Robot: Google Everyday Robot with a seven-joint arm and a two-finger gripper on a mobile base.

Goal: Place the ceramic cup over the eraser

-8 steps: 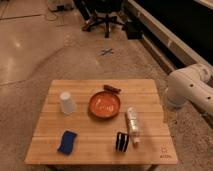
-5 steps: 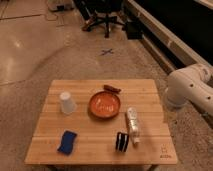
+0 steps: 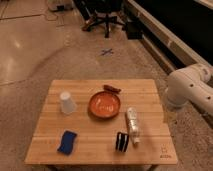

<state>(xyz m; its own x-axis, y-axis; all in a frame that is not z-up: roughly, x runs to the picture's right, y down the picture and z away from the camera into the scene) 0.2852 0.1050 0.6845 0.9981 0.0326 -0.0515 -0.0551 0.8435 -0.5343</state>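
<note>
The white ceramic cup stands upside down on the left part of the wooden table. The eraser, a small black block with pale stripes, lies near the front edge, right of centre and just left of the bottle. The cup and eraser are well apart. The white robot arm reaches in from the right, beyond the table's right edge. The gripper itself is out of view.
An orange bowl sits in the table's middle with a brown item behind it. A clear plastic bottle lies right of the eraser. A blue sponge-like pad lies front left. An office chair stands far back.
</note>
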